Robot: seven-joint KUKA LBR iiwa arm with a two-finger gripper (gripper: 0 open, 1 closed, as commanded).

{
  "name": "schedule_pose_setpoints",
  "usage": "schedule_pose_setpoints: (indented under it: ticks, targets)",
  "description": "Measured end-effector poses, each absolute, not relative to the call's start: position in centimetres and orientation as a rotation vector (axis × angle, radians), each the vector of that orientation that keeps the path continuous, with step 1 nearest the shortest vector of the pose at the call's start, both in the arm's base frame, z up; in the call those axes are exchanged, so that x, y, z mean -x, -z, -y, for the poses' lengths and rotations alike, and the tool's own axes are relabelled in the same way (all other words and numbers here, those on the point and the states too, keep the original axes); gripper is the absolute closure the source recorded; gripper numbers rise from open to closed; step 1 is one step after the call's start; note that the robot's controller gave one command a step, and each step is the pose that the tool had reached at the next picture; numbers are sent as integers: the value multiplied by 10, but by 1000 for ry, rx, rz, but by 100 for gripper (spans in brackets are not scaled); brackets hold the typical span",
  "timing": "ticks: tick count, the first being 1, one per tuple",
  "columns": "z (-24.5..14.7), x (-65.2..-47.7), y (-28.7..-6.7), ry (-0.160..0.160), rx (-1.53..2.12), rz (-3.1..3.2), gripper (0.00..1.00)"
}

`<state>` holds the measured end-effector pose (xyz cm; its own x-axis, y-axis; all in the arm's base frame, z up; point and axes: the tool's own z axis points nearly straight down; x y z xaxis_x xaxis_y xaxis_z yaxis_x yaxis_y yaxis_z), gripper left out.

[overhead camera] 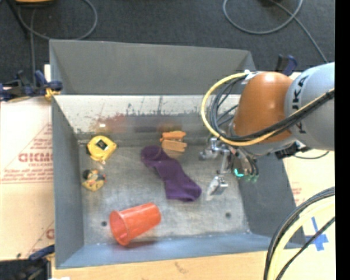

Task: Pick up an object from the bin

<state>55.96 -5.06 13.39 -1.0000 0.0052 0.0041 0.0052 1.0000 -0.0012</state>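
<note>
Camera view from above: we see the grey metal bin (67, 174) first, its floor scuffed and its far wall streaked. From the right comes the grey robot arm (315, 98) with its rounded orange cover (262, 101) and looped yellow and black cables (213, 107). The dark lettering on the arm's shell is cut off and we cannot read it.

The gripper (214, 169) hangs low at the bin's right side, over bare floor. Its metal fingers (216, 186) stand apart with nothing between them. The nearest thing is the crumpled purple cloth sock (169, 171), lying slantwise in the middle of the bin; its lower end is just beside the nearer fingertip, and we cannot tell whether they touch.

Next in size is the orange plastic cup (135, 220), on its side near the front wall, mouth towards the left. At the left, near the back, lies the yellow tape measure (101, 147). The small orange-and-tan block (174, 142) sits just behind the sock's upper end. Smallest is the little yellow figure (93, 179), in front of the tape measure.
</note>
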Motion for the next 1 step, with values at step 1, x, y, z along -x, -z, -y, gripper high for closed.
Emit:
schedule_pose_setpoints:
  ticks: [1]
  targets:
    - [51,-562,-138,-3,7,3145,0]
